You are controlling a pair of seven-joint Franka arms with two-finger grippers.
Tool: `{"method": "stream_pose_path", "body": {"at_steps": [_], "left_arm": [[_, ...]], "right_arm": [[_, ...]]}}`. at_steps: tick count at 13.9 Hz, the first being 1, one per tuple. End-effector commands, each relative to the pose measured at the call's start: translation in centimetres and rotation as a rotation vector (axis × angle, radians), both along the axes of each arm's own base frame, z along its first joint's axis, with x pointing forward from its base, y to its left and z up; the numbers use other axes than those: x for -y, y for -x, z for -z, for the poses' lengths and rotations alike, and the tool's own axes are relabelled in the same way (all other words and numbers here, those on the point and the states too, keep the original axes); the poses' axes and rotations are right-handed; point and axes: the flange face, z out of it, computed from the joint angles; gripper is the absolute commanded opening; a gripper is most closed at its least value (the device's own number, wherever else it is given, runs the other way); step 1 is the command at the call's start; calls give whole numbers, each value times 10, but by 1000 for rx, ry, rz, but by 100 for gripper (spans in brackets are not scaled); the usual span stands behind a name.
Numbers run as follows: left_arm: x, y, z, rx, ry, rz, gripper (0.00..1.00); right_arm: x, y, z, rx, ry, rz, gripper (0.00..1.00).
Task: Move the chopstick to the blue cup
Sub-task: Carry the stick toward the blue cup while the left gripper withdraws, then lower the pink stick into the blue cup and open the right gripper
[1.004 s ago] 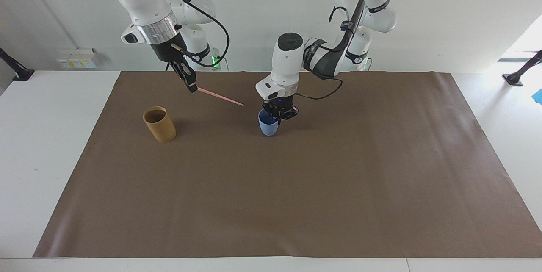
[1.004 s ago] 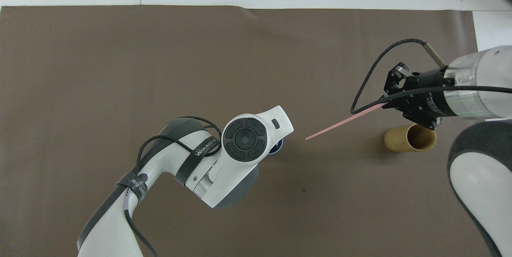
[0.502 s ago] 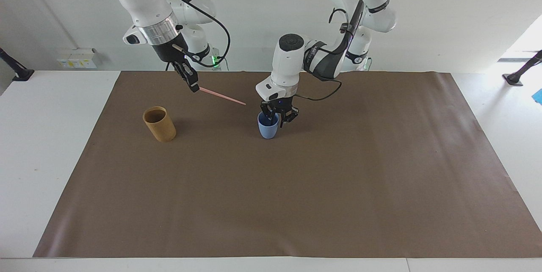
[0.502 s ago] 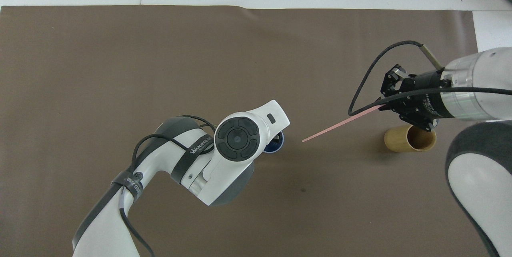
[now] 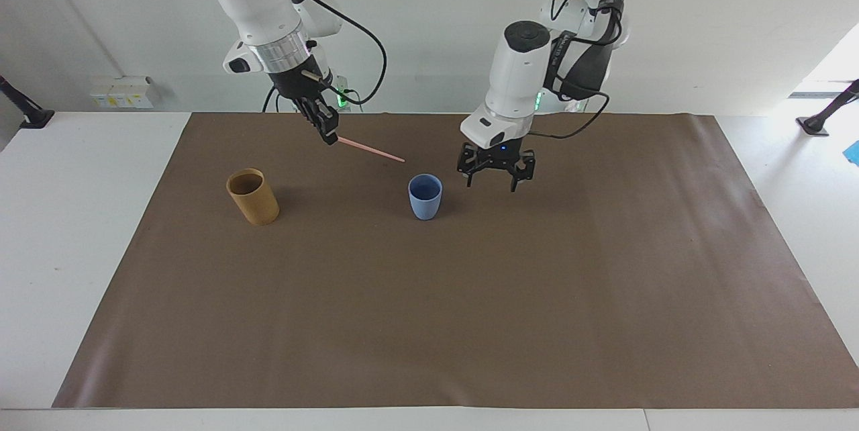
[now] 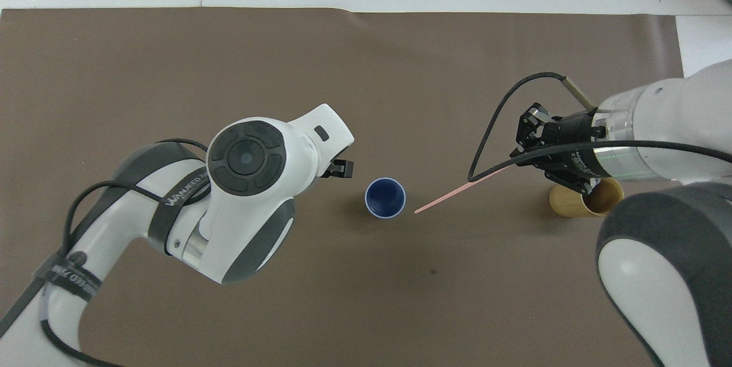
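The light-blue cup (image 5: 425, 196) (image 6: 385, 198) stands upright on the brown mat with nothing in it. My right gripper (image 5: 329, 134) (image 6: 529, 147) is shut on one end of the pink chopstick (image 5: 372, 150) (image 6: 449, 197). The stick slants down, its free tip in the air close to the cup's rim and outside it. My left gripper (image 5: 491, 182) hangs open over the mat beside the cup, toward the left arm's end, touching nothing. In the overhead view its wrist hides all but one finger (image 6: 342, 168).
A tan cylindrical cup (image 5: 253, 197) (image 6: 575, 202) stands upright toward the right arm's end, partly covered by the right wrist in the overhead view. The brown mat (image 5: 470, 317) covers most of the white table.
My left gripper let go of the blue cup, opened, rose and drew away toward the left arm's end. My right gripper carried the chopstick closer to the cup.
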Motion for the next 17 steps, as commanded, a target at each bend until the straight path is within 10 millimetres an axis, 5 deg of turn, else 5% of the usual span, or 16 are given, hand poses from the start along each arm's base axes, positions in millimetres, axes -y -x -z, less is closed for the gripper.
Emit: {"method": "stream_pose_path", "body": {"at_steps": [1,5,8,14,17], "left_arm": [[-61,-9,-15,-36,-47,11,100],[-152,-26,-24,-89,-74,10,100],[-210,-32,-28,-114,-79,5,100],[-274,-41,-63,-114,-80,13,100],[-286,-44,-94,-105,-81,31,100]], "right_arm": [[-19,6,8,53,-2,-42,0],[-20,0,22,104,54,-79,0],[-47,0,41,143,73,-128,0],[-64,9,65,119,86,-187,0],[-66,6,85,149,100,-258,0]]}}
